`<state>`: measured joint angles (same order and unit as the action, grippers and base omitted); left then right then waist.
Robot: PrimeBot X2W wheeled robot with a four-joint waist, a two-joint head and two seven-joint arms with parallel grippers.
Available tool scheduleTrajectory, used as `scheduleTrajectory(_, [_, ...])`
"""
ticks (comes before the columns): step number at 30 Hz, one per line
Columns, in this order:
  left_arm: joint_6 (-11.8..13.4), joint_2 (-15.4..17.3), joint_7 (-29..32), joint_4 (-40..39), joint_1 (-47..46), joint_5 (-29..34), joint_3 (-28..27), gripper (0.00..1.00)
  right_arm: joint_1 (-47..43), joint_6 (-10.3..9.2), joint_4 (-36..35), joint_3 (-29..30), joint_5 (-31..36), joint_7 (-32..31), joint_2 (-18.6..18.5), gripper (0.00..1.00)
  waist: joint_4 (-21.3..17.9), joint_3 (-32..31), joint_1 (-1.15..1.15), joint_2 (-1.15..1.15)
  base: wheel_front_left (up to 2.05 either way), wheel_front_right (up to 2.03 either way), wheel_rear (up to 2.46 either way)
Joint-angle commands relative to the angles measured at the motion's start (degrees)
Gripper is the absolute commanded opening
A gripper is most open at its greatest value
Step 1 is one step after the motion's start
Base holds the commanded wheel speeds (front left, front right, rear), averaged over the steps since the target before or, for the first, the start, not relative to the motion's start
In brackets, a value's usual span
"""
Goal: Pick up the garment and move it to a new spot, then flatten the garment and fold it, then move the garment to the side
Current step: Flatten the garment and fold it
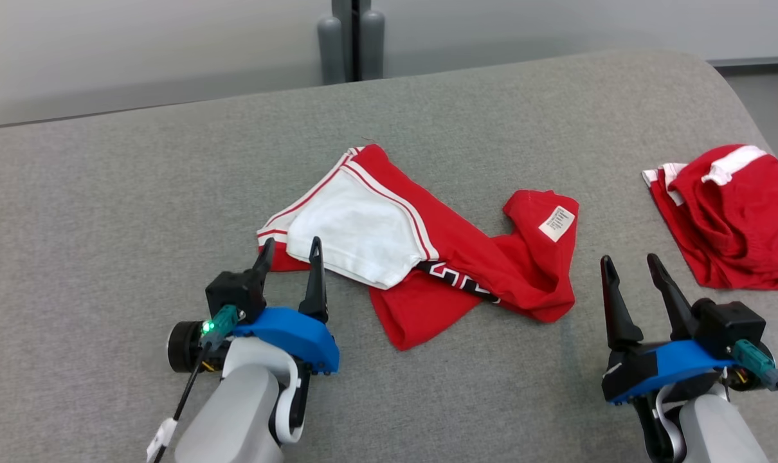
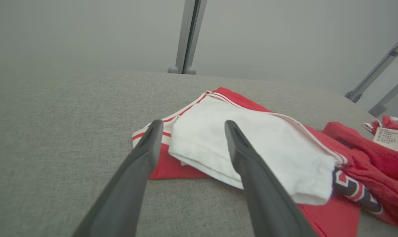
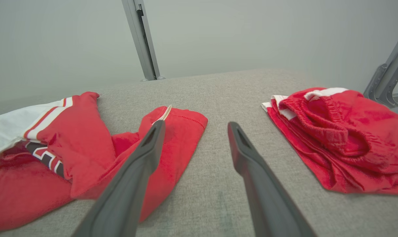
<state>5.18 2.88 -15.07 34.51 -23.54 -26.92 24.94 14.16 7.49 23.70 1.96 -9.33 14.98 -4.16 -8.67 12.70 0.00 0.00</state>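
1. Garment [image 1: 427,257]: red shorts with a white panel, lying on the grey padded surface [image 1: 106,225] at mid-frame, between the two grippers and beyond their fingertips
2. Condition: rumpled and twisted, one end turned back so its label [image 1: 556,223] faces up; neither flat nor folded
3. Left gripper [image 1: 291,243]: jaws spread, empty, fingertips at the near white-trimmed edge; contact cannot be told
4. Right gripper [image 1: 629,259]: jaws spread, empty, just beside the labelled end, apart from the cloth
5. Second red garment [image 1: 730,218]: heaped at the far right, well apart
6. Progress, as judged: the garment appears set down at its spot; flattening, folding and the move aside remain
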Motion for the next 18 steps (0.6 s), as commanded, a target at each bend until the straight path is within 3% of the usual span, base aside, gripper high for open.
scheduleTrajectory(1, [0.1,0.0,-0.1,2.9,-2.9,-1.0,0.6,1.0,1.4,0.01,-0.4,-0.4,-0.4,0.3,0.2,1.0,-0.6,0.7,0.0,0.0,0.0,0.0,0.0])
scheduleTrajectory(9, [0.1,0.0,-0.1,11.5,-8.4,-2.4,0.0,1.0,2.5,0.01,-0.8,-1.2,-1.0,0.3,0.6,1.0,-2.8,2.8,0.0,0.0,0.0,0.0,0.0])
scheduleTrajectory(17, [-1.0,0.0,-0.1,13.9,-9.7,-2.5,-1.2,0.99,2.9,0.01,-0.9,-0.8,-1.1,0.3,0.4,1.0,-3.8,3.8,0.0,0.0,0.0,0.0,0.0])
scheduleTrajectory(18, [-1.2,0.0,-0.1,13.5,-9.4,-2.4,-1.0,0.82,2.8,0.01,-0.9,-0.7,-1.1,0.3,0.4,1.0,-3.7,3.8,0.0,0.0,0.0,0.0,0.0])
